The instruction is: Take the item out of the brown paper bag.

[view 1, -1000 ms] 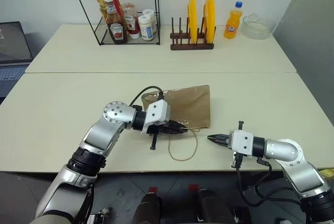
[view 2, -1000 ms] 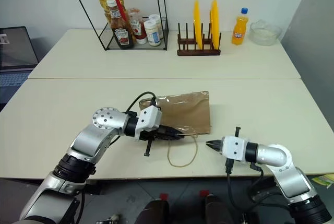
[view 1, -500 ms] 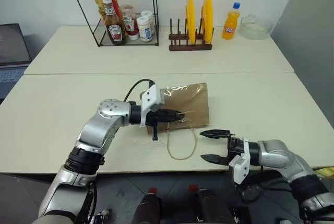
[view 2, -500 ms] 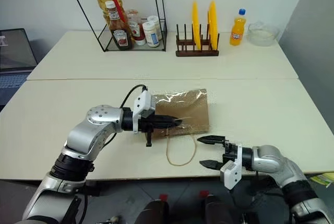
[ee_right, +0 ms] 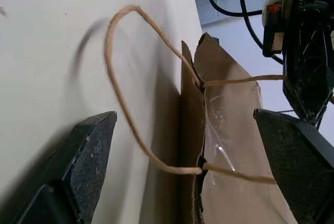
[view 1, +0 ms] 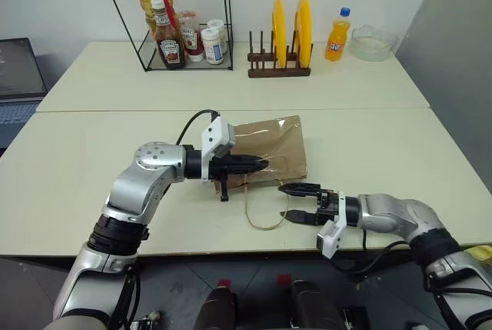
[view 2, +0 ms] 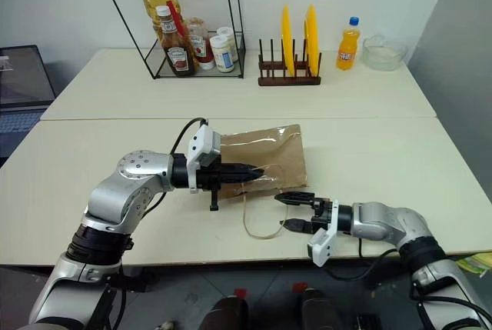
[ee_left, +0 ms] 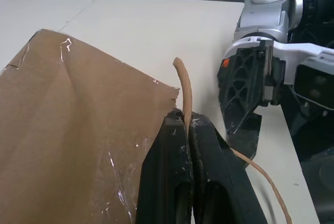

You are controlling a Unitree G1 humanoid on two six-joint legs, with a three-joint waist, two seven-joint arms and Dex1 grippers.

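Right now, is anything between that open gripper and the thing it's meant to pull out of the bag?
Yes. The brown paper bag itself covers the item. The open right gripper faces its mouth edge, where a loose handle loop sticks out above the table. The left gripper pinches the other handle.

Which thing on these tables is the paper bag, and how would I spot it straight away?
Look at the near table, the one the two arms reach over. Around its middle a flat brown paper bag lies on its side, creased, with a thin loop handle trailing toward the front edge. It is the only brown paper thing there, and the left fingers pinch its other handle.
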